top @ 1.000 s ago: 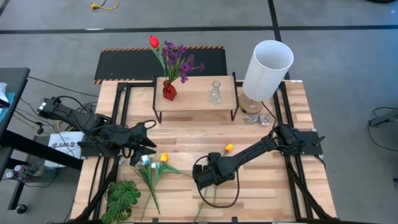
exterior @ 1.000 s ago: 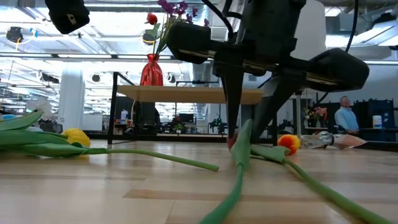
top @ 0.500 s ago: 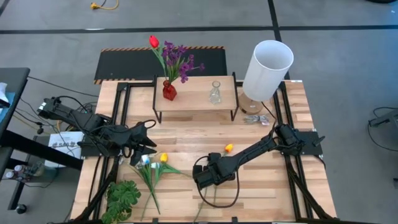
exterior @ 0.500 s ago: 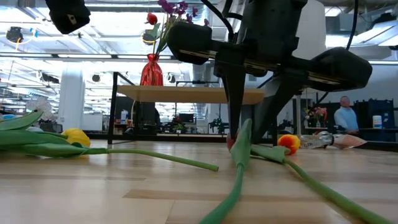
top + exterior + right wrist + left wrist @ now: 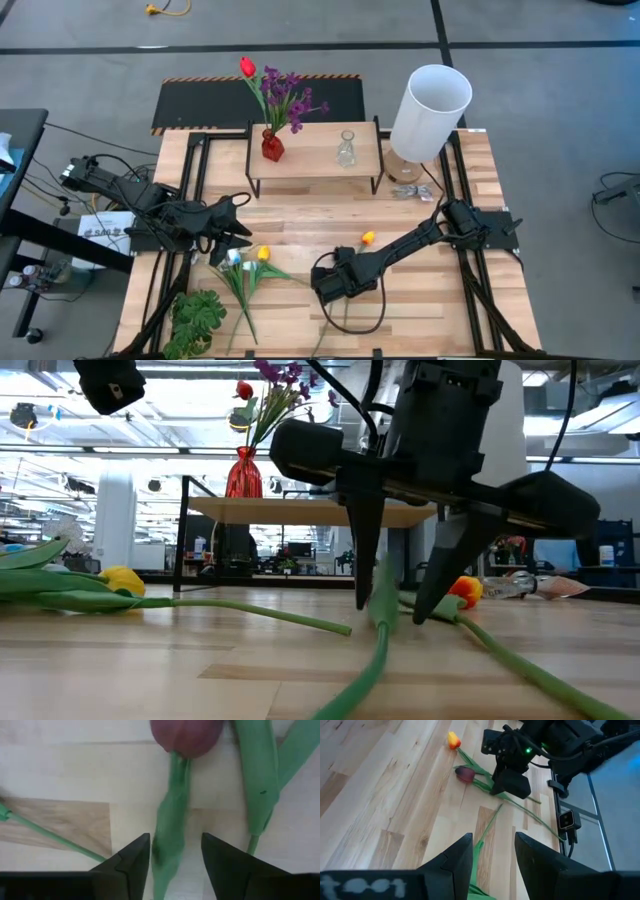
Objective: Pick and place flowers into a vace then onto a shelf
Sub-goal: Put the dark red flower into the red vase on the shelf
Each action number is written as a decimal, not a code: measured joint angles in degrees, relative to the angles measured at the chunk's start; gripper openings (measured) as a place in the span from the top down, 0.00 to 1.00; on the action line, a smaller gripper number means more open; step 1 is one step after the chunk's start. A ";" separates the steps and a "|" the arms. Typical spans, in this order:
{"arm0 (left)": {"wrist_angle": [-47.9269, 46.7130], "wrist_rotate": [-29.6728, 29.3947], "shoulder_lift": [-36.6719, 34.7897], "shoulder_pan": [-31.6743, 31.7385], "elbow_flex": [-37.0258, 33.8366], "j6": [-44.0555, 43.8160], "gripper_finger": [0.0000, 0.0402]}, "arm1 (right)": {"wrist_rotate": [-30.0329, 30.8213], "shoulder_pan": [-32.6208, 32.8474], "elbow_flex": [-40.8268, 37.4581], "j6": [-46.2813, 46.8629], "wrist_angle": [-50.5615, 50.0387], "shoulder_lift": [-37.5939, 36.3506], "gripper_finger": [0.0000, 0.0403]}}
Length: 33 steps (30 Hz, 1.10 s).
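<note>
Near the front edge of the tabletop (image 5: pixel 420 320), the right hand (image 5: pixel 333 285) is lowered with its fingers (image 5: pixel 365 565) apart, straddling the stem of one maroon tulip (image 5: pixel 465 774); one orange tulip (image 5: pixel 367 238) lies just beyond it. Toward the front left corner, a yellow tulip (image 5: pixel 263 254) and a white tulip (image 5: pixel 233 257) lie beside the left hand (image 5: pixel 232 232), whose fingers are spread. On the shelf (image 5: pixel 315 162) at the back, two vases are counted: a red vase (image 5: pixel 272 146) holding one red tulip (image 5: pixel 247 67) and one purple bunch (image 5: pixel 290 98), and a clear vase (image 5: pixel 346 150).
</note>
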 joint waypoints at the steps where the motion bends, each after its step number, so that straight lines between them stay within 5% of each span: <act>1: 0.00 0.00 0.01 0.00 0.00 0.00 0.66 | 0.66 0.00 -0.02 0.00 -0.01 0.00 0.56; 7: 0.00 0.00 0.00 0.00 0.00 -0.02 0.66 | 2.35 -0.03 -0.02 -1.93 0.01 0.00 0.59; 18: -0.02 -2.43 0.01 0.00 0.00 -0.13 0.66 | 7.33 -0.01 -0.02 -6.98 -0.06 0.00 0.97; 33: 0.54 -10.10 0.00 0.00 0.00 -3.23 0.66 | 19.14 -0.04 10.99 -21.51 -13.19 -0.02 0.99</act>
